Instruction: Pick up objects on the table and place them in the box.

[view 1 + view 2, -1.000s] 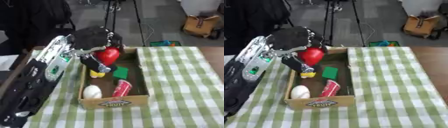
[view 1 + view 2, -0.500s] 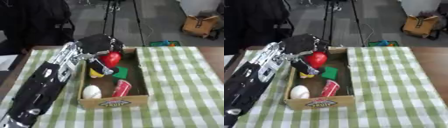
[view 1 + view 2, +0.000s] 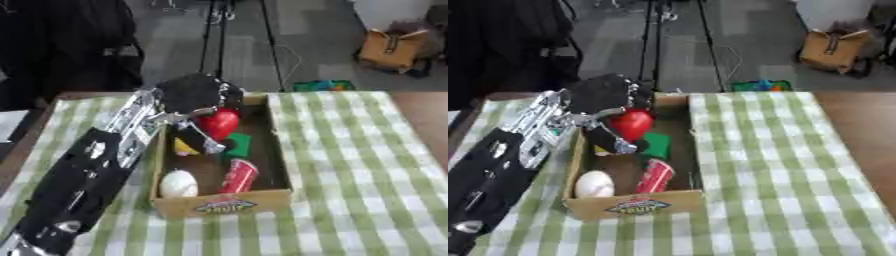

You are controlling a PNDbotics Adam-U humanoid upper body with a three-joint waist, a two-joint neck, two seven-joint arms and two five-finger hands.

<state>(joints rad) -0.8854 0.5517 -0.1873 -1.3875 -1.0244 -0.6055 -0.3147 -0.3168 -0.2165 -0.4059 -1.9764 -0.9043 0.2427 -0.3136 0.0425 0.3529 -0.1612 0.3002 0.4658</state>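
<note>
So the left hand (image 3: 194, 95) was up over the far end of the box (image 3: 223, 205), fingers curled around a red round thing (image 3: 219, 123), looked like an apple or a tomato. It hung right above the box floor, inside the walls, so to me this was the drop-off step and pretty much the last bit of that placement.

Already lying in the box: a small yellow thing (image 3: 184, 146) just beside the fingers, a green block, a white baseball and a red can (image 3: 237, 175) toward the near end.

What could go wrong, I thought: if it let go from that height, the round thing might roll into the can or the baseball, or bounce off the yellow one. The fingers also sat close to the left wall and could catch on it coming out.

The surface with the green checked cloth (image 3: 350, 165) showed nothing else I could see. The right hand wasn't visible anywhere. The arm hid part of the cloth, and I couldn't tell whether the red thing touched the bottom.
</note>
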